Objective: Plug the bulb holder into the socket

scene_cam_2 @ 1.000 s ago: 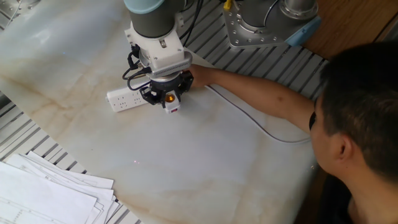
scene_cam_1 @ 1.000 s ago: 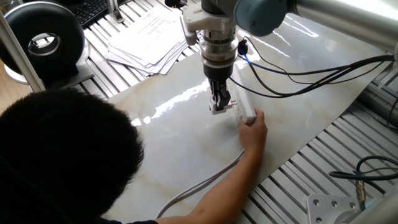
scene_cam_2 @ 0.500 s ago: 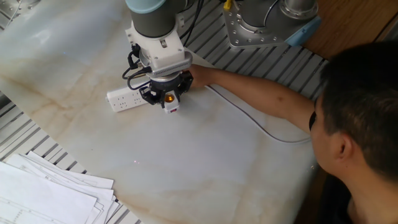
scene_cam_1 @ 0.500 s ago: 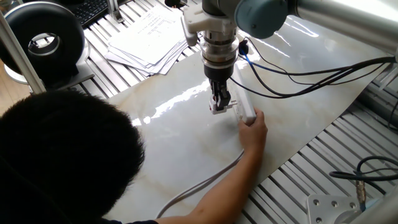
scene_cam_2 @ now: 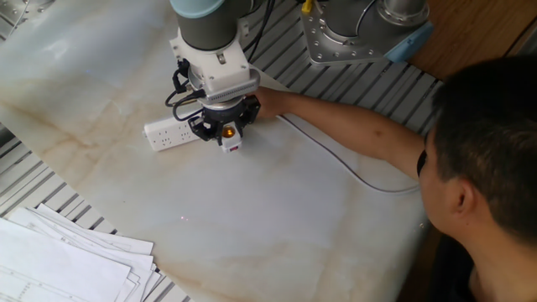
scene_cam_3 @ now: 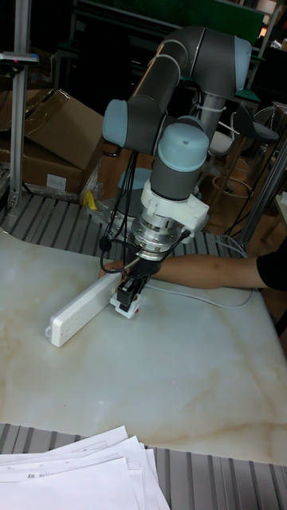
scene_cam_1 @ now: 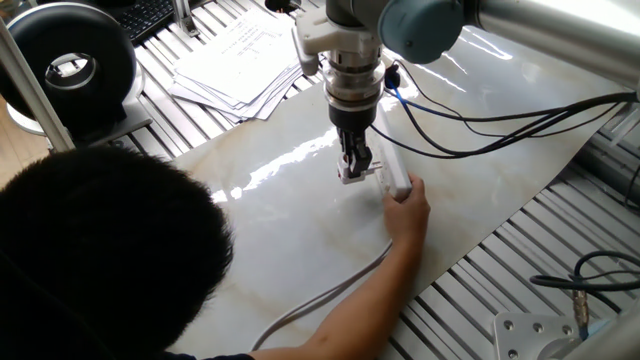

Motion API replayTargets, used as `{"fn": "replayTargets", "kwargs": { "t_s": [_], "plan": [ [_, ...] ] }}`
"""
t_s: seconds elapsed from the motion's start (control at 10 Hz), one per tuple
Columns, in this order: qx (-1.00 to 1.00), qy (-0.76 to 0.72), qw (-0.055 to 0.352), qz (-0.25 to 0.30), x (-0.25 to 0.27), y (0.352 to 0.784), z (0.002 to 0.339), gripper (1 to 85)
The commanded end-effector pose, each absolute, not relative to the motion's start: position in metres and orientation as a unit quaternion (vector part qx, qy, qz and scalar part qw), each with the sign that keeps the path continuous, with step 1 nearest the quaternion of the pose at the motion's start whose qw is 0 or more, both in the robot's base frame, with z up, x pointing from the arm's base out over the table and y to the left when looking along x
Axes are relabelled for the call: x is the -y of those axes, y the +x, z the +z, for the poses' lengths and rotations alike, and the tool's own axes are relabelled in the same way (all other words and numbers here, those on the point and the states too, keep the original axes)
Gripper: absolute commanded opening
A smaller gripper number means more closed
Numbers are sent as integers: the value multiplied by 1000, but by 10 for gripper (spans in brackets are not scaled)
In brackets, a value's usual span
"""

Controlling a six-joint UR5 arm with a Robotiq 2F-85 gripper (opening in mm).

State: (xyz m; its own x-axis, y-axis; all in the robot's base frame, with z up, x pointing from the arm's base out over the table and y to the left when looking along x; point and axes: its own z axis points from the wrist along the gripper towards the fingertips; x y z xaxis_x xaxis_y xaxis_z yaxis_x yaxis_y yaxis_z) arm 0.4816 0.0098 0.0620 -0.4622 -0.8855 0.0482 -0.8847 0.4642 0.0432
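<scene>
Marble-patterned sheeting covers the tabletop (scene_cam_2: 277,218), pale cream with faint tan veins and a glossy sheen, laid over a bed of grey metal slats that show at its edges. A loose pile of printed papers (scene_cam_1: 240,62) lies at about 11 o'clock from the sheet's middle in one fixed view, with a black round device (scene_cam_1: 72,62) farther toward 10 o'clock. In the tall fixed view, cardboard boxes (scene_cam_3: 56,135) stand behind the tabletop at 10 o'clock.

The socket (scene_cam_3: 80,307) is a long white strip standing on edge on the sheet, its outlet holes facing sideways toward the gripper; a thin grey cable (scene_cam_2: 352,172) trails away from it across the marble. A person's hand (scene_cam_1: 408,208) rests on the strip's end, the arm reaching in from 7 o'clock in one fixed view, the dark-haired head filling the lower left corner.

The gripper (scene_cam_2: 224,137) points down from the arm, its dark fingers closed on the bulb holder (scene_cam_2: 228,139), a small white block with an orange-lit round opening on its side and a small red mark lower down. The bulb holder sits just beside the long edge of the socket, low over the sheet; whether its prongs touch the strip or the sheet cannot be told. Black cables (scene_cam_1: 480,115) loop from the wrist toward 3 o'clock.
</scene>
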Motion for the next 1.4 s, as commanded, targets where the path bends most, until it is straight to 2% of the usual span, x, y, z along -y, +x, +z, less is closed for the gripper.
{"fn": "replayTargets", "kwargs": {
  "t_s": [0.0,1.3],
  "plan": [
    [856,516,28,-9,-10,481,61,13],
    [862,506,38,-1,-7,471,62,13]
  ]
}}
